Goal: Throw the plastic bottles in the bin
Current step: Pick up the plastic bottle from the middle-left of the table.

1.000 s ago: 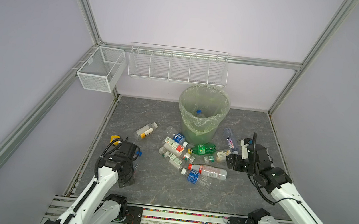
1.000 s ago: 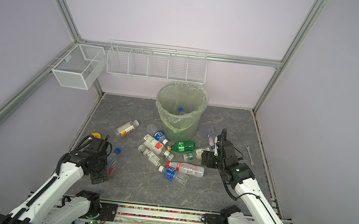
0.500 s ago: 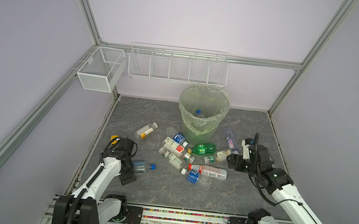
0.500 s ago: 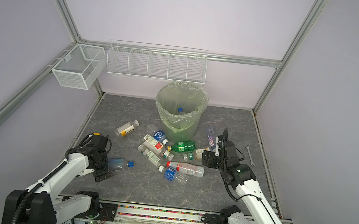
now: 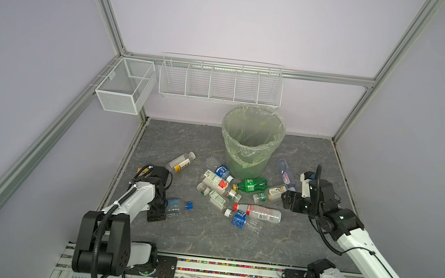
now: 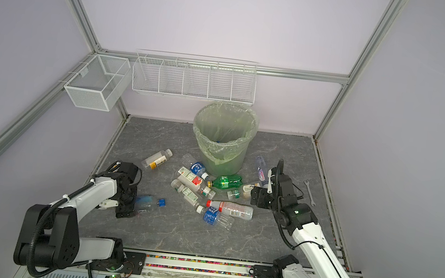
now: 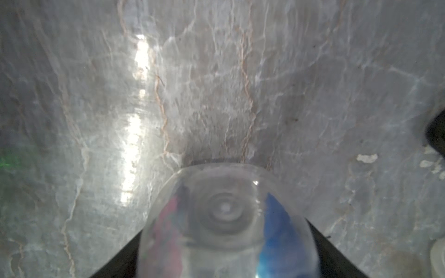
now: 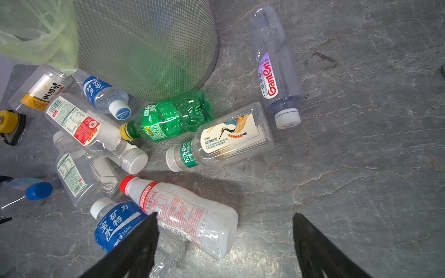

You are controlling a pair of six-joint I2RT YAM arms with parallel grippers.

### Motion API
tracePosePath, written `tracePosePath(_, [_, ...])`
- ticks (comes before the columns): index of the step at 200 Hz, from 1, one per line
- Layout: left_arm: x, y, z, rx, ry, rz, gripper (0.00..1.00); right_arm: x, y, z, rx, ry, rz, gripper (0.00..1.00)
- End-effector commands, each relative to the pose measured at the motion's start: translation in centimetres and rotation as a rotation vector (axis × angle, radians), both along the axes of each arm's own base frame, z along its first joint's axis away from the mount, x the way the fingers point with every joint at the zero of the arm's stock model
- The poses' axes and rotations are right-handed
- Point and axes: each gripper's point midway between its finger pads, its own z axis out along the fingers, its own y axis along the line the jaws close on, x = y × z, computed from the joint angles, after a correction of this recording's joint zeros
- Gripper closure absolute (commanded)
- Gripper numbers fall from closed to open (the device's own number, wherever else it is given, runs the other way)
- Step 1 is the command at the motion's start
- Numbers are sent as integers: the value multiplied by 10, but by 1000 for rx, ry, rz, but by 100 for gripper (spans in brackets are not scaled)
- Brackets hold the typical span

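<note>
Closing on the blue-capped bottle [image 5: 177, 205] across its clear body, the left end effector [image 5: 164, 205] is lying low over the grey surface [image 5: 203, 238], well apart from the bin [image 5: 242, 164] and off toward the left arm's side of it. The left wrist view is showing the bottle's round base filling the gap, with a dark finger [image 7: 120, 262] lying beside each flank. I am reading this as a sideways grip, being taken so the bottle can be carried over and tipped past the rim. The bottle appears to be resting on the surface, not yet lifted. The right end effector [image 8: 224, 216] is hanging with its fingers spread wide and nothing between them, hovering on the robot's side of the bin above the red-capped bottle [image 8: 183, 211], probably lining up its own pick from the heap. The other plastic bottles [image 5: 226, 192] are lying on their sides around the bin's foot, the green bottle [image 8: 168, 118] right beside its wall and the purple-labelled bottle [image 8: 272, 72] just off to the right arm's side. The bin is standing upright with a thin bag folded over its rim. A small blue spot [image 6: 217, 141] low inside is suggesting at least one bottle already in, though the near wall is hiding most of the bottom. Behind and above the bin, the wire rack [image 5: 219, 83] and the mesh box [image 5: 123, 90] are showing nothing inside.
</note>
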Motion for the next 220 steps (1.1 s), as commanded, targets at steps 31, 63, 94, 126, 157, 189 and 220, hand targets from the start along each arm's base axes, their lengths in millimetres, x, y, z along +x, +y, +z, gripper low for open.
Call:
tracePosePath(31, [15,1,-2,19,24,-205,39,-3,-1,-1,8,27,-5,12])
tracePosePath(63, [27,4,3,65,-65,-309,43,-3,0,-3,7,38,-5,12])
tracePosePath(94, [40,14,30,159,-130,-426,48,-1,1,-5,3,47,-6,12])
tracePosePath(126, [57,10,55,186,-187,-570,53,4,3,-7,1,67,-7,12])
tracePosePath(157, [79,-3,78,192,-263,-779,54,12,7,-7,12,89,-9,12])
tracePosePath(189, [108,-32,117,206,-516,-999,56,21,4,-10,2,107,-28,12])
tracePosePath(220, [120,-49,161,273,-727,-1127,56,24,-1,-18,-4,137,-45,12])
